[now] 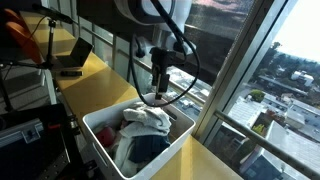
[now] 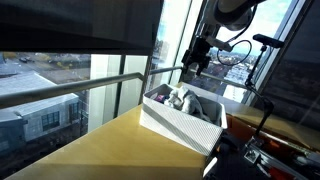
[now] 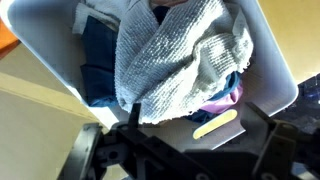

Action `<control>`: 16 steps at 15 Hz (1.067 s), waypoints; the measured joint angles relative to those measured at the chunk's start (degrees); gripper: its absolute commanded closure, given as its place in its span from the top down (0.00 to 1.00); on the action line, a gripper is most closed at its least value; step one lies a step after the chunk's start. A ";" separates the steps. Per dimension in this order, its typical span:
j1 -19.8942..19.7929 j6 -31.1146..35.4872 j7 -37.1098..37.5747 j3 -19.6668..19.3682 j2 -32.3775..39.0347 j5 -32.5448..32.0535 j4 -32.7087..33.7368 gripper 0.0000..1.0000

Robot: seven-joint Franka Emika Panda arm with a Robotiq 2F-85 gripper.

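Note:
A white bin [image 1: 100,130] stands on the yellow tabletop [image 1: 95,85], filled with cloths. In the wrist view a pale knitted towel [image 3: 175,55] lies on top, over a dark blue cloth [image 3: 95,60] and a pink cloth [image 3: 222,100]. The yellow tabletop shows through the handle slot in the bin's wall. My gripper [image 3: 195,138] hangs open above the bin's far end, over the handle slot, with nothing between its fingers. In both exterior views the gripper [image 1: 155,95] [image 2: 195,66] hovers above the towel [image 1: 148,118] and the bin [image 2: 180,125].
A laptop [image 1: 72,55] sits further along the tabletop. Tall windows with a metal railing [image 2: 90,85] run beside the table, close to the bin. Cables loop off the arm [image 1: 180,60]. Dark equipment [image 1: 25,130] stands below the table's edge.

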 measured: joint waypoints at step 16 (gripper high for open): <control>1.19 15.59 4.00 -2.05 24.98 1.70 -1.13 0.58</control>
